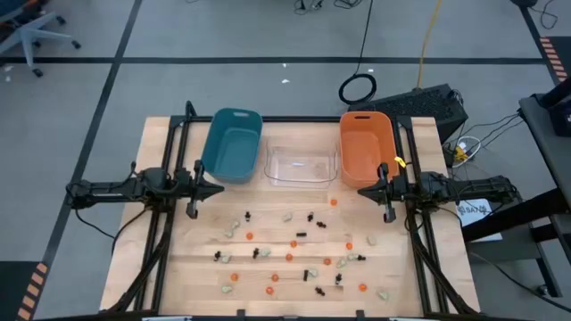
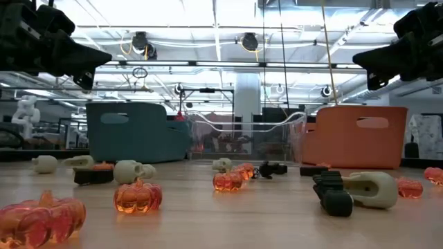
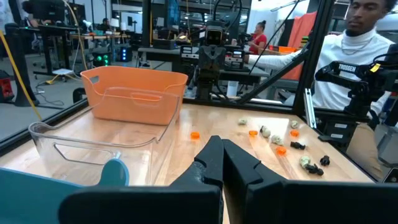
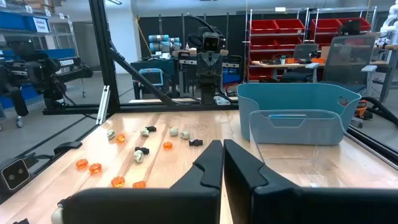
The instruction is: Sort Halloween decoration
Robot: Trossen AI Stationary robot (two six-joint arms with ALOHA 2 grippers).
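Fingers on both my arms are pressed together, gripping nothing. I am holding my left fingers (image 1: 212, 189) above the left edge of the surface (image 1: 178, 267), beside the teal bin (image 1: 232, 143), and my right fingers (image 1: 366, 190) above the right edge, just in front of the orange bin (image 1: 366, 143). I am parking both arms out at the sides, I judge, so that the middle stays open to view and reach.

Sorting is not yet begun: the Halloween decoration (image 1: 294, 254) is lying scattered over the near half of the surface, orange pumpkins (image 2: 137, 196), black spidery pieces (image 2: 332, 194) and pale skull-like lumps (image 2: 370, 188) all mixed together, none visible in a bin. Along the far edge the bins are standing in a row, the clear bin (image 1: 301, 164) between the teal and the orange, presumably one for each kind.

Each trinket is tiny and close to its neighbours, so I am expecting that picking one without nudging another will need a narrow, careful pinch.
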